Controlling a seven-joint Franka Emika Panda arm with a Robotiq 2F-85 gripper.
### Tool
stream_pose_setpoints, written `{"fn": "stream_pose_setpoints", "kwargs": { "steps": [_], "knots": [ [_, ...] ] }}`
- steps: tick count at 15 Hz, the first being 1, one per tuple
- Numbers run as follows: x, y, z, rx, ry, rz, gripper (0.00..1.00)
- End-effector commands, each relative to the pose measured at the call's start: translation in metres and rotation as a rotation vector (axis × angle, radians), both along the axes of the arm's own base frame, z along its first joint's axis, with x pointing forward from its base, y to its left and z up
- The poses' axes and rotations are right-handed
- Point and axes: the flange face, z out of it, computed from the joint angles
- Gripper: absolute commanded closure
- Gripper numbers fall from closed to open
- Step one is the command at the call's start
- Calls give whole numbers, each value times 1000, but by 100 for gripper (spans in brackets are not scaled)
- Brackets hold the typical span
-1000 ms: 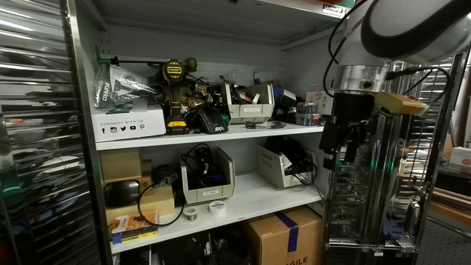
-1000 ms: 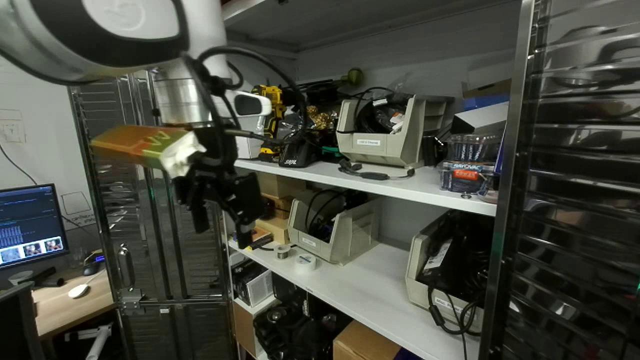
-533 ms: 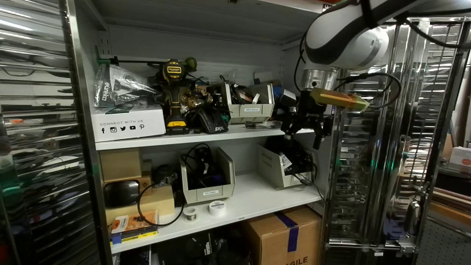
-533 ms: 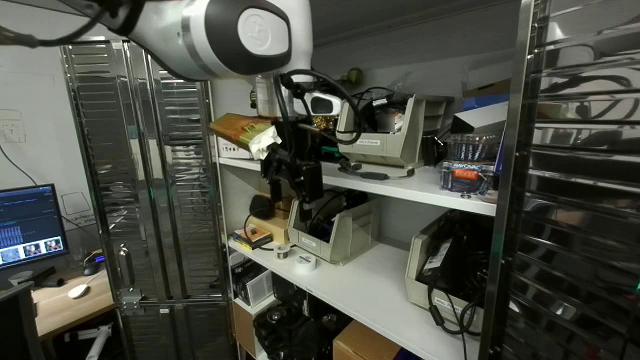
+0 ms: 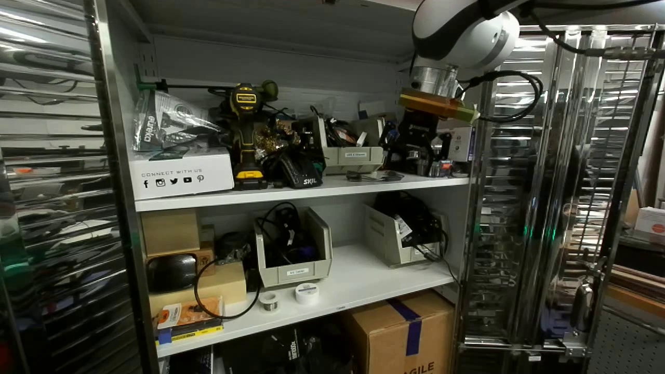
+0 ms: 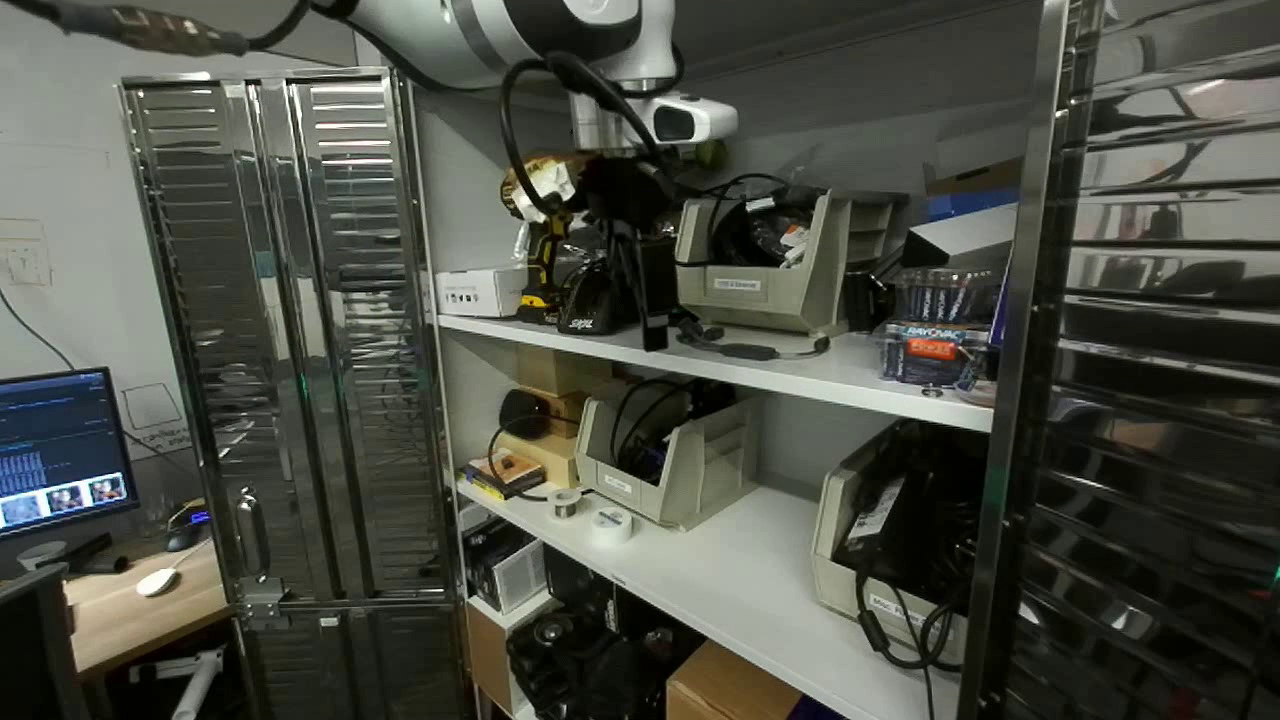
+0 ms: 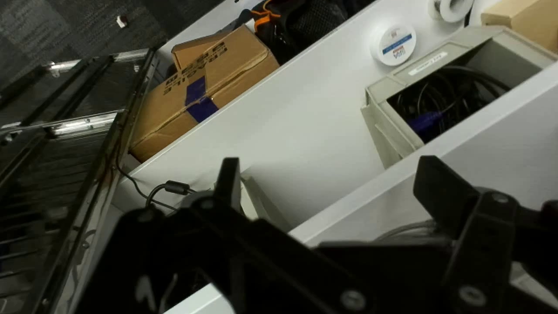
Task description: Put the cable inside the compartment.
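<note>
While one claw [image 7: 329,174] stands spread | three bins [image 6: 760,305] | two spools [image 5: 307,294] | one cable [image 6: 750,351] lying on upper shelf [image 6: 850,383]

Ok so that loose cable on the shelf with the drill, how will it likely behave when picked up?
The cable will likely flop, since its thin cord curves loosely along the shelf. Its thicker dark section looks stiffer and bulkier, so it may swing or tug one side down.

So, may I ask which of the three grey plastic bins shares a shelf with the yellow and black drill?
The grey plastic bin on the white upper shelf; the other two bins stand one level lower.
</note>
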Motion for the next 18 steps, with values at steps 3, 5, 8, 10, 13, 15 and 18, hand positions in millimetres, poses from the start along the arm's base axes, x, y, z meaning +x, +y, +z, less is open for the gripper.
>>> {"fn": "stream_pose_setpoints", "kwargs": {
  "steps": [3, 5, 8, 10, 13, 15, 18],
  "knots": [
    [54, -23, -3, 58, -26, -303, 0],
    [69, -30, -6, 76, -27, -407, 0],
    [86, -35, -6, 97, -43, -557, 0],
    [94, -38, -5, 97, -51, -616, 0],
    [103, -41, -5, 77, -53, -665, 0],
    [107, -43, -8, 58, -38, -680, 0],
    [111, -43, -20, 29, 28, -663, 0]
  ]
}}
